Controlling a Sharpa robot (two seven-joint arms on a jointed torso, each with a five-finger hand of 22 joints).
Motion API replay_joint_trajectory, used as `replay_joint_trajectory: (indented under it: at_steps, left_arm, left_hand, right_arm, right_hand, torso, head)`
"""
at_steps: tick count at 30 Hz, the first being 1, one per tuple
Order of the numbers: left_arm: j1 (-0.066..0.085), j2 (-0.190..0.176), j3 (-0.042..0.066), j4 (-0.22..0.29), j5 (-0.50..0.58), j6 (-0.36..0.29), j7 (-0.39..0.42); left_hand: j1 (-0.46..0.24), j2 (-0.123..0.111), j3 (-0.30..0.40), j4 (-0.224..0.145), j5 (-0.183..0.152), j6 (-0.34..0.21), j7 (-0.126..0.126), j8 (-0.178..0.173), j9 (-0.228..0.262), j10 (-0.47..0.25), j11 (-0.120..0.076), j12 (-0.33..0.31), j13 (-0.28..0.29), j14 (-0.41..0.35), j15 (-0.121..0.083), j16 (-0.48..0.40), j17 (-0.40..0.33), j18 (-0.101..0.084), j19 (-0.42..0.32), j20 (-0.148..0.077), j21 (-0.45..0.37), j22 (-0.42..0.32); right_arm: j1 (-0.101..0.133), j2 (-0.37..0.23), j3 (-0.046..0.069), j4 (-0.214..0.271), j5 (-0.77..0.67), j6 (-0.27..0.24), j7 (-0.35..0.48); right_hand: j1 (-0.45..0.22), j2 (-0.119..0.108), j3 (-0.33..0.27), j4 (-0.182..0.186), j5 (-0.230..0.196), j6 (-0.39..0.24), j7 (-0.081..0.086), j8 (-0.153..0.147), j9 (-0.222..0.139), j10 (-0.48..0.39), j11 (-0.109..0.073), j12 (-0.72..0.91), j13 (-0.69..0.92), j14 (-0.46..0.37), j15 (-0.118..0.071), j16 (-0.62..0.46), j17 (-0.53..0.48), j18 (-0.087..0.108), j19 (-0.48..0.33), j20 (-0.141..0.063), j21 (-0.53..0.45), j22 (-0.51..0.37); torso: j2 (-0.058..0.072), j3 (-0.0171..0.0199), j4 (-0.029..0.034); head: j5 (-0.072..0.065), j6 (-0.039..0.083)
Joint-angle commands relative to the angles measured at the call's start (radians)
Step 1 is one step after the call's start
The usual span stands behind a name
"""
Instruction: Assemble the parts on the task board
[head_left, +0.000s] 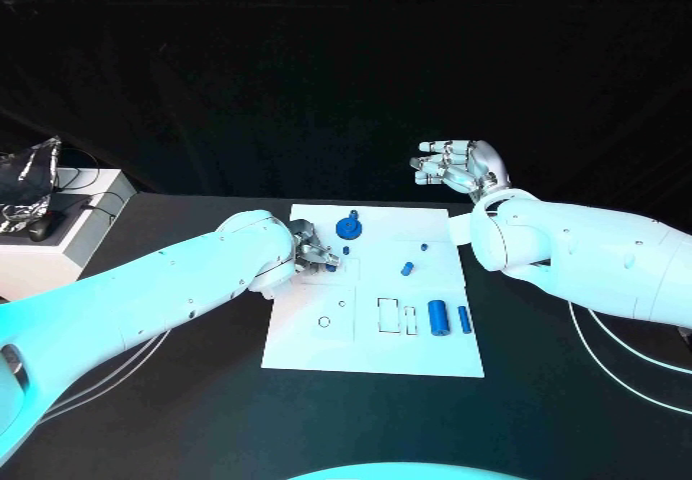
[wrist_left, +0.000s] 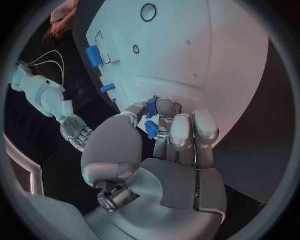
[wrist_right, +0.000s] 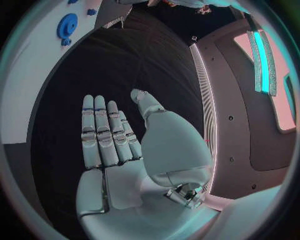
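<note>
The white task board (head_left: 332, 345) lies in the middle of the black table. My left hand (head_left: 312, 250) hovers over the board's left half and pinches a small blue part (wrist_left: 152, 130) between thumb and fingers. On the board a round blue part (head_left: 349, 228) stands near the far edge, a small blue piece (head_left: 408, 268) lies mid-board, and two blue cylinders (head_left: 437, 318) lie at the right. My right hand (head_left: 462, 165) is raised beyond the board's far right corner, fingers slightly curled and close together, holding nothing. The right wrist view shows its empty palm (wrist_right: 119, 150) and the round part (wrist_right: 67, 25).
A white box (head_left: 80, 235) with cables and dark gear on it stands at the table's left edge. Outlined slots (head_left: 389, 315) and a small ring mark (head_left: 326, 322) show on the board's near half. My right forearm (head_left: 577, 250) lies across the table right of the board.
</note>
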Motion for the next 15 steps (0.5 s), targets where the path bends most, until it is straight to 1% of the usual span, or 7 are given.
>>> replay_joint_trajectory:
  at_steps: [1, 4, 5, 10, 13, 15]
  left_arm:
    - [-0.009, 0.003, -0.006, 0.002, 0.018, 0.031, -0.007]
    - [-0.009, 0.003, -0.006, 0.003, 0.018, 0.031, -0.006]
    - [-0.009, 0.004, -0.006, 0.003, 0.018, 0.031, -0.006]
    - [-0.009, 0.003, -0.006, 0.002, 0.017, 0.03, -0.006]
    - [-0.009, 0.003, -0.006, 0.002, 0.017, 0.028, -0.004]
    - [-0.009, 0.003, -0.006, 0.002, 0.017, 0.025, -0.003]
  left_hand:
    - [-0.016, -0.017, 0.159, -0.118, 0.004, -0.006, 0.0, 0.011, 0.006, 0.007, 0.001, -0.001, 0.0, 0.0, -0.005, 0.006, -0.002, -0.017, 0.007, 0.003, -0.005, 0.003]
    - [-0.015, -0.017, 0.19, -0.153, 0.007, -0.01, 0.004, 0.014, 0.009, 0.007, 0.002, -0.002, 0.0, 0.0, -0.004, 0.006, -0.003, -0.016, 0.007, 0.004, -0.006, 0.007]
    - [-0.017, -0.018, 0.192, -0.157, 0.007, -0.01, 0.004, 0.015, 0.01, 0.007, 0.003, -0.002, 0.0, 0.0, -0.003, 0.006, -0.003, -0.016, 0.007, 0.004, -0.007, 0.008]
    - [-0.016, -0.02, 0.181, -0.16, 0.005, -0.012, 0.003, 0.014, 0.009, 0.007, 0.002, -0.001, 0.002, 0.0, -0.003, 0.006, -0.005, -0.015, 0.008, 0.005, -0.008, 0.01]
    - [-0.002, -0.026, 0.15, -0.157, 0.003, -0.013, 0.002, 0.012, 0.006, 0.003, 0.003, 0.0, 0.002, -0.001, -0.003, 0.004, -0.007, -0.015, 0.007, 0.007, -0.011, 0.012]
    - [0.006, -0.029, 0.146, -0.159, 0.004, -0.014, 0.003, 0.011, 0.005, 0.002, 0.003, 0.001, 0.002, -0.002, -0.003, 0.003, -0.008, -0.015, 0.007, 0.007, -0.013, 0.012]
  right_arm:
    - [-0.001, 0.001, 0.0, 0.0, -0.002, 0.02, 0.005]
    - [-0.001, 0.001, 0.0, 0.0, -0.002, 0.021, 0.005]
    - [-0.001, 0.001, 0.0, 0.0, -0.002, 0.021, 0.005]
    - [-0.001, 0.0, 0.0, 0.0, -0.002, 0.021, 0.005]
    - [-0.002, 0.0, 0.0, 0.0, -0.002, 0.022, 0.004]
    - [-0.002, 0.0, 0.0, 0.0, -0.002, 0.022, 0.004]
  right_hand:
    - [-0.002, 0.01, -0.001, -0.007, 0.003, -0.005, 0.0, -0.006, -0.001, -0.008, -0.003, -0.002, -0.001, -0.007, -0.002, -0.001, -0.001, 0.006, -0.008, -0.002, 0.005, -0.001]
    - [-0.002, 0.01, 0.0, -0.007, 0.005, -0.006, 0.0, -0.006, -0.001, -0.008, -0.002, -0.002, -0.001, -0.007, -0.002, -0.001, -0.001, 0.006, -0.009, -0.002, 0.005, -0.001]
    - [-0.002, 0.01, 0.0, -0.007, 0.005, -0.006, 0.0, -0.006, -0.001, -0.008, -0.002, -0.002, -0.001, -0.007, -0.002, -0.001, -0.001, 0.006, -0.009, -0.002, 0.005, -0.001]
    - [-0.004, 0.01, 0.0, -0.008, 0.007, -0.007, 0.0, -0.006, -0.001, -0.008, -0.002, -0.001, -0.001, -0.008, -0.002, -0.001, -0.001, 0.006, -0.01, -0.002, 0.005, -0.001]
    - [-0.004, 0.01, 0.0, -0.008, 0.007, -0.007, 0.0, -0.006, -0.001, -0.008, -0.002, -0.001, -0.001, -0.008, -0.002, -0.001, -0.001, 0.006, -0.01, -0.002, 0.005, -0.001]
    - [-0.004, 0.01, 0.0, -0.008, 0.007, -0.007, 0.0, -0.006, -0.001, -0.008, -0.002, -0.001, -0.001, -0.008, -0.002, -0.001, -0.001, 0.006, -0.01, -0.002, 0.005, -0.001]
  torso:
    - [0.0, 0.0002, -0.0004]
    - [0.0, 0.0001, -0.001]
    - [0.0, 0.0001, -0.0009]
    - [0.0, 0.0005, -0.0011]
    - [0.0, 0.0005, -0.0007]
    - [0.0, 0.0005, -0.0003]
  head:
    - [0.0, 0.0]
    - [0.0, -0.001]
    - [0.0, -0.001]
    - [-0.002, -0.001]
    - [-0.003, -0.001]
    - [-0.003, 0.0]
